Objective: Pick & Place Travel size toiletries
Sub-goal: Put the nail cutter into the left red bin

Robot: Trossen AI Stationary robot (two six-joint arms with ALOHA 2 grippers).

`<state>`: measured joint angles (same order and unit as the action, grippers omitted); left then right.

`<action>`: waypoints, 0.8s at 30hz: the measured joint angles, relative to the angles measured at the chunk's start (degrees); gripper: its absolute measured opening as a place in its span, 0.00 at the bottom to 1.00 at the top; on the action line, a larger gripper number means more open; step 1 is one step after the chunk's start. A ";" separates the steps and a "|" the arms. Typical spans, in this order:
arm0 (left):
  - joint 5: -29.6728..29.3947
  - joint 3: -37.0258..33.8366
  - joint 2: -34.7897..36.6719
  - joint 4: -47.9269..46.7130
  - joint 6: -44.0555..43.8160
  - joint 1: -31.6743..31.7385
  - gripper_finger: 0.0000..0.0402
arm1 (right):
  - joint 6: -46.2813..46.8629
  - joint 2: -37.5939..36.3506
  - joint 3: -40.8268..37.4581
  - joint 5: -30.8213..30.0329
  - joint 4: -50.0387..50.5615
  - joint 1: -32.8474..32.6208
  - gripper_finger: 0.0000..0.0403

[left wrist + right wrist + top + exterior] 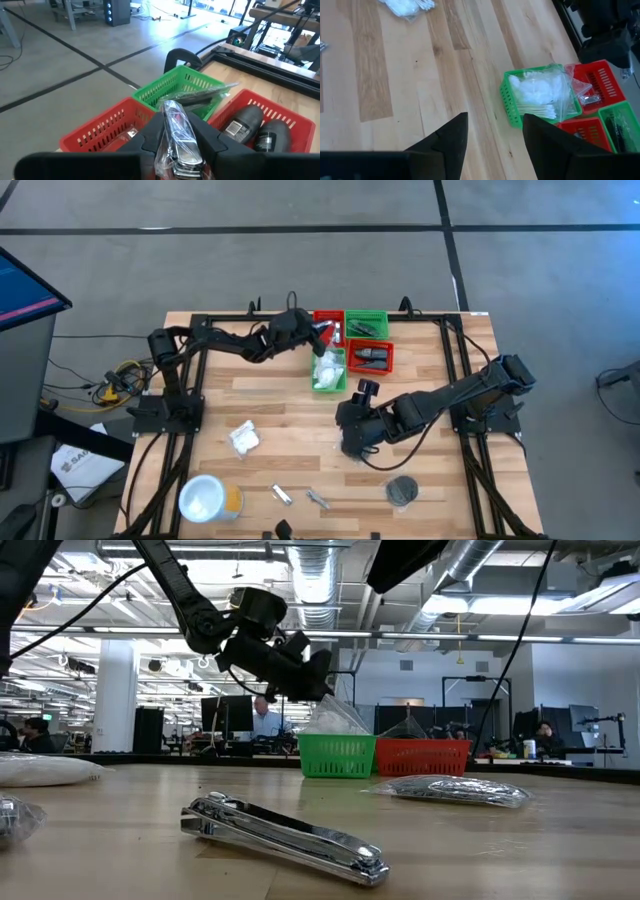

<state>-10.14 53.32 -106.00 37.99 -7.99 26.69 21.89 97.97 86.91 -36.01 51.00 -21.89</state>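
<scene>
- A silver clipper in clear wrap [177, 137] is gripped between the fingers of the left end effector [176, 150], held above the red bin [107, 127].
- The right end effector [492, 131] is held open over the counter [395, 75]; a white packet [405, 7] lies well beyond it.

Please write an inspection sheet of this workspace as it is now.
Surface: wooden table, black frame around it.
Job's things: four bins at the far edge, holding bottles, swabs and packets; white packet, clippers and black disc lie loose.
Clutter: white tub at the near left corner.
End effectors: left end effector shut on a wrapped clipper above the bins; right end effector open above bare wood.
Cables: loose bundle on the floor, left.
Surroundings: monitor on the left; people at desks behind.
</scene>
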 joint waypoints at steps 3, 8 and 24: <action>-0.03 0.00 0.01 0.29 -0.25 0.75 0.13 | 0.02 0.00 0.00 0.00 -0.02 0.00 0.44; -0.20 -0.02 0.01 1.98 -3.30 1.45 0.14 | 0.00 0.00 0.00 0.00 -0.12 0.07 0.45; 0.35 2.69 -4.33 2.81 -2.97 2.39 0.14 | 0.11 0.00 0.00 0.00 -0.44 0.79 0.44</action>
<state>-9.79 56.01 -110.34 40.80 -10.96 29.08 22.00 97.97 86.91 -36.01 50.57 -21.10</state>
